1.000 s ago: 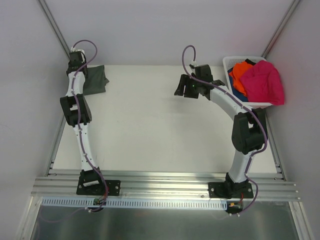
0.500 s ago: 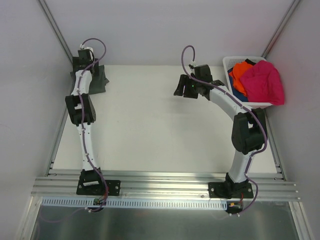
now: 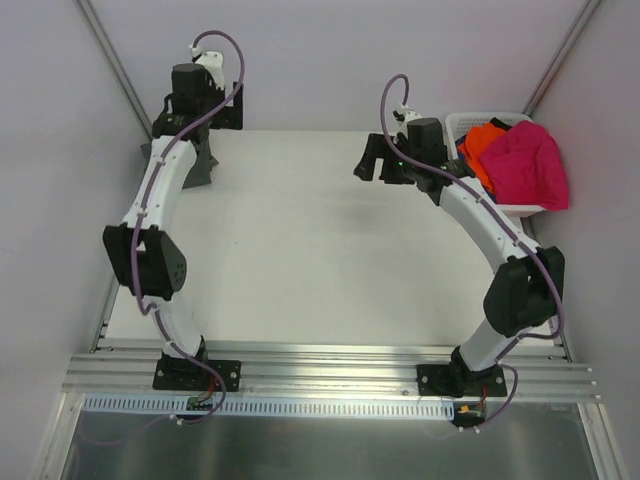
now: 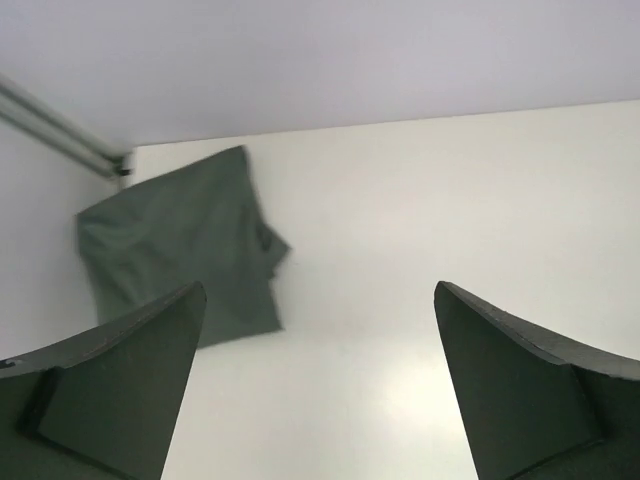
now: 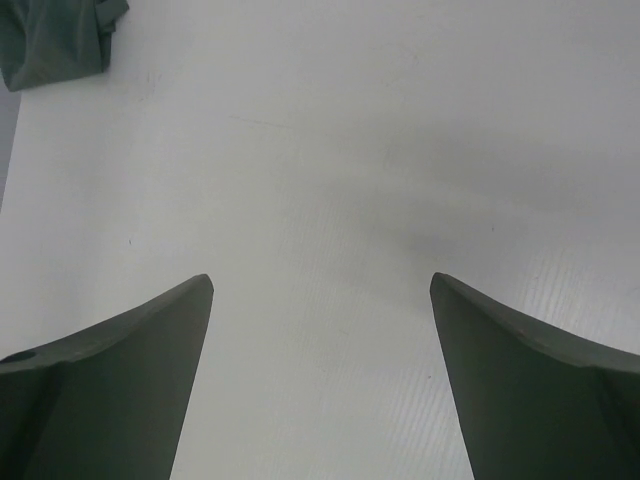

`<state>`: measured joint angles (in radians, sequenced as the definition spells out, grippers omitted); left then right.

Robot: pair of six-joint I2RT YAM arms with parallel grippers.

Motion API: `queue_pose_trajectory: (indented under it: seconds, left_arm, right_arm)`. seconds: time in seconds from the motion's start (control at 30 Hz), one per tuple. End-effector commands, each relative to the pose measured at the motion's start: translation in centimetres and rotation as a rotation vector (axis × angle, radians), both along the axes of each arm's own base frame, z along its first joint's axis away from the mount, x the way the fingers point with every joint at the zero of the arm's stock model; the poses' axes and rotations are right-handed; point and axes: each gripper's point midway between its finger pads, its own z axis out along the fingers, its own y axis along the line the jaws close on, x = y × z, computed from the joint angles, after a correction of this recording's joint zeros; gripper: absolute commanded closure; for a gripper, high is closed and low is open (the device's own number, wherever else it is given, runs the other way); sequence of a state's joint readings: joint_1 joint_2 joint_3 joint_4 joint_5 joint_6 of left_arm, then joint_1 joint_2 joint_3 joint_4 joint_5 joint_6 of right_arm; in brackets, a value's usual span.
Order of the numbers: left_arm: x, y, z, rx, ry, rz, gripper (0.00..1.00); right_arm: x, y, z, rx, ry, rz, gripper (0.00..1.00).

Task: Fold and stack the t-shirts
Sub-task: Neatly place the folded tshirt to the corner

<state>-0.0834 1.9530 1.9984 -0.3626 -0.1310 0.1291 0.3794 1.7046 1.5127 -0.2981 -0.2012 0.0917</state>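
Note:
A folded dark grey-green t-shirt (image 4: 180, 240) lies in the table's far left corner, partly hidden under my left arm in the top view (image 3: 200, 166); it also shows at the upper left corner of the right wrist view (image 5: 50, 40). My left gripper (image 4: 320, 287) hangs above and to the right of it, open and empty. My right gripper (image 5: 321, 277) is open over bare table at the back right (image 3: 372, 165), just left of the basket. Magenta-pink (image 3: 525, 165), orange (image 3: 483, 140) and blue (image 3: 475, 182) t-shirts are piled in the basket.
The white lattice basket (image 3: 455, 125) stands at the table's far right corner, its load spilling over the right rim. Walls close in the table at the back and both sides. Aluminium rails (image 3: 330, 365) run along the near edge by the arm bases.
My left gripper has let go of the dark t-shirt, opened wide and risen toward the back wall. My right gripper has opened wider and shifted slightly back and to the right.

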Motion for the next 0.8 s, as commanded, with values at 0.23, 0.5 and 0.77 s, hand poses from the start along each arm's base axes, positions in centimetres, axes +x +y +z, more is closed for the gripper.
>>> queue_pose_trajectory:
  seconds: [0.23,0.5,0.77]
  left_arm:
    - [-14.9,-10.7,1.9,-0.61,0.203,-0.337,0.01]
    - [-19.4,-9.7,6.3,-0.32,0.031,-0.436,0.01]
    - [-21.8,-6.7,4.4,-0.262,0.036,-0.378,0.01]
  right_arm:
    - [-4.1,-7.2,8.2,-0.075,-0.181,-0.132,0.0]
    - [-7.9,-10.9,14.4,-0.265,-0.272,-0.086,0.03]
    - [-11.8,-14.2,11.4,-0.345,-0.136,-0.189,0.03]
